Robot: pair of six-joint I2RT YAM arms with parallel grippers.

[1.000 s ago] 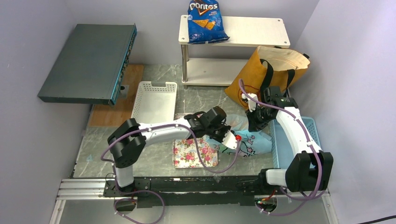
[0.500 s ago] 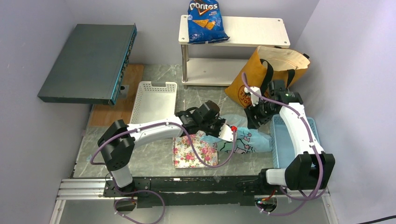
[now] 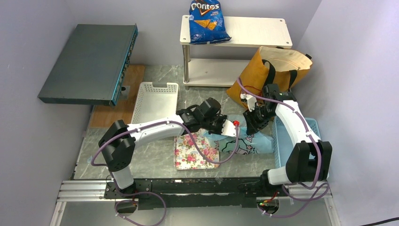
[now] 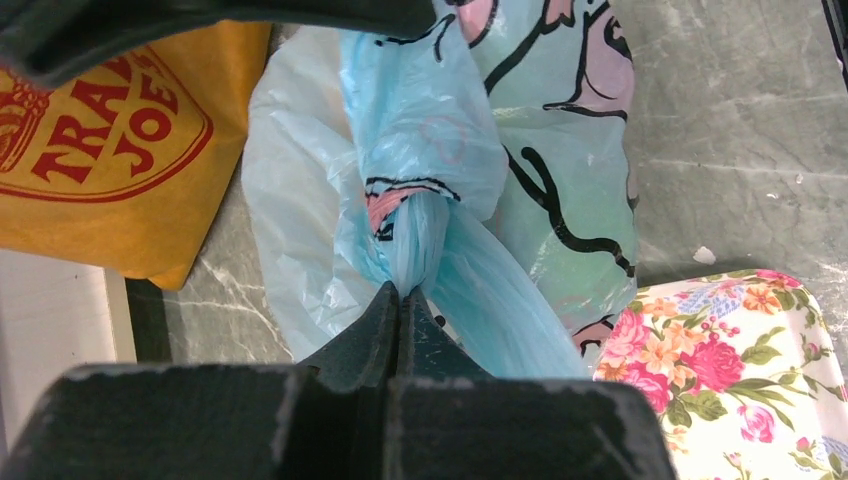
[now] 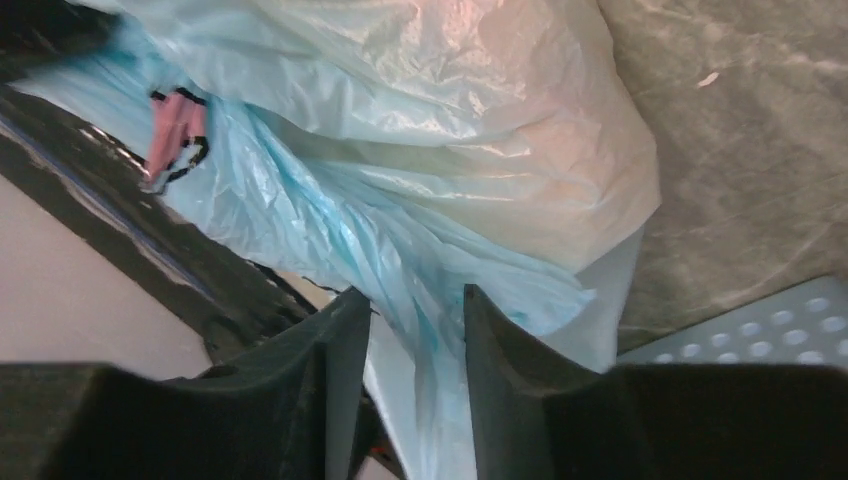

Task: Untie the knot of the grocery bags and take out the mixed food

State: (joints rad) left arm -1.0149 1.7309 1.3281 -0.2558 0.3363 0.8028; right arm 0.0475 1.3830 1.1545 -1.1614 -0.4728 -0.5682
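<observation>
The thin light-blue cartoon-printed plastic bag (image 3: 247,142) lies on the table in front of the orange-tan tote (image 3: 263,70). Its knot (image 4: 418,215) of twisted plastic shows in the left wrist view. My left gripper (image 4: 401,296) is shut on the twisted plastic just below the knot; it also shows in the top view (image 3: 231,127). My right gripper (image 5: 415,300) is open, its jaws on either side of a strand of the bag's plastic (image 5: 440,150); it is also in the top view (image 3: 249,120). The tote's black straps (image 3: 270,70) hang loose. No food shows outside the bags.
A floral tray (image 3: 195,151) lies by the bag's left side. A white basket (image 3: 155,101) stands behind it, a blue basket (image 3: 306,136) at the right. A two-level shelf (image 3: 254,32) holds a blue Doritos bag (image 3: 207,21). A dark flat box (image 3: 89,63) sits far left.
My left gripper has pulled the bag's twisted plastic up. My right gripper has barely moved.
</observation>
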